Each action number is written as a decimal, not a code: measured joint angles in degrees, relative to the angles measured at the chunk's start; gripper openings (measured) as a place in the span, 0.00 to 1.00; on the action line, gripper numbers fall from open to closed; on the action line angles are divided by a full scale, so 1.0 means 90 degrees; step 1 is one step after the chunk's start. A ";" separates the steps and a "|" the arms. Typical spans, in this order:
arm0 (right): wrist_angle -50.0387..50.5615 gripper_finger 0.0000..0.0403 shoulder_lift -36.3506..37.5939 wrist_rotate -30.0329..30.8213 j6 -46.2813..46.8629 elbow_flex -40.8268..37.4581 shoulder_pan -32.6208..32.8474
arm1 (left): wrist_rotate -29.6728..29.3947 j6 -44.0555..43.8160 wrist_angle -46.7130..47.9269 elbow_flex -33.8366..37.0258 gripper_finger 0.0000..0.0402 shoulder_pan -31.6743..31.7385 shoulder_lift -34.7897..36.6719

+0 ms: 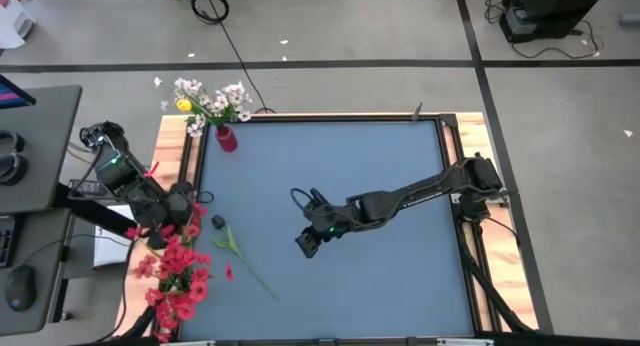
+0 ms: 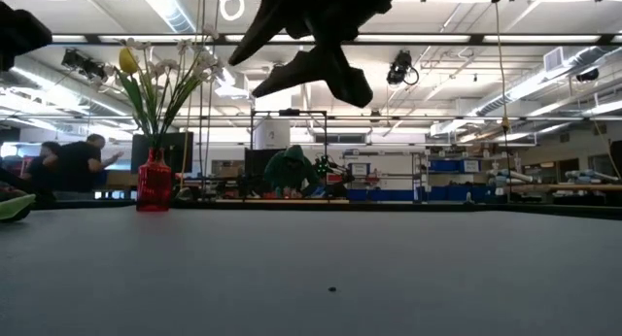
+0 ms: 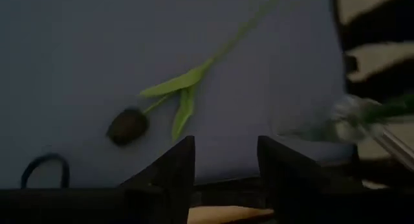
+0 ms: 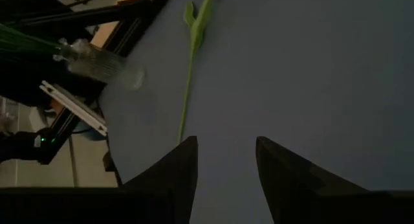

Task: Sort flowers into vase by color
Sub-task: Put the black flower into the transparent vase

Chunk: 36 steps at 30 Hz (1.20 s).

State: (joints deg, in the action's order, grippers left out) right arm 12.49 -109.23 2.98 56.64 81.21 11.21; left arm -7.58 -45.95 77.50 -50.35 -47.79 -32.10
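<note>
Two claws over a blue desk, one loose flower lying on it, two bunches at the left edge

High view: the left claw (image 1: 183,208) is seen at the left edge of the desk (image 1: 400,286), beside a mass of red flowers (image 1: 178,271) in the lower left of the frame; a single flower (image 1: 240,254) with a dark head and green stem is laid flat just right of that mass; white and yellow flowers (image 1: 212,101) are stood in a red vase (image 1: 226,138) in the upper left corner of the desk; the right claw (image 1: 308,242) is held over the middle of the desk. Low view: the red vase is seen at the left, upright; a dark claw (image 2: 311,45) is hung at the top centre. Left wrist view: the fingers (image 3: 169,169) are spread apart with nothing between them; the single flower lies ahead, a clear vase (image 3: 323,123) at the right. Right wrist view: the fingers (image 4: 174,166) are spread and empty; the green stem is seen ahead.
</note>
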 joint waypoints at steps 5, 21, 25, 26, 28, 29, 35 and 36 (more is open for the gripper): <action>0.0099 0.41 0.0017 0.0063 0.0195 0.0000 -0.0210 | -0.0555 -0.0864 0.0285 0.0000 0.42 0.0000 0.0002; 0.0624 0.41 0.0019 -0.0749 0.0423 0.0000 -0.0819 | -0.2525 -0.4304 0.1175 0.0012 0.41 0.0803 -0.0432; 0.0730 0.41 0.0019 -0.1055 0.0383 0.0000 -0.0935 | -0.2580 -0.4553 0.1049 0.0015 0.41 0.1256 -0.0722; 0.0759 0.41 0.0019 -0.1172 0.0377 0.0000 -0.0963 | -0.2568 -0.4593 0.0975 0.0015 0.41 0.1366 -0.0788; 0.0844 0.41 0.0019 -0.1335 0.0358 0.0000 -0.1003 | -0.2500 -0.4713 0.0812 0.0015 0.41 0.1562 -0.0924; 0.0928 0.41 0.0021 -0.1393 0.0356 0.0000 -0.1021 | -0.2486 -0.4795 0.0709 0.0015 0.41 0.1660 -0.1010; 0.1946 0.41 0.0024 -0.1510 0.0097 0.0000 -0.1147 | -0.2077 -0.5655 0.0208 0.0015 0.41 0.2125 -0.1765; 0.2165 0.41 0.0022 -0.1510 -0.0009 0.0000 -0.1173 | -0.1976 -0.5833 0.0209 0.0015 0.41 0.2165 -0.1946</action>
State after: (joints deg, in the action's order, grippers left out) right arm 31.98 -109.03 -10.61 56.56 81.21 0.65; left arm -25.36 -98.45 79.38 -50.22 -28.30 -49.61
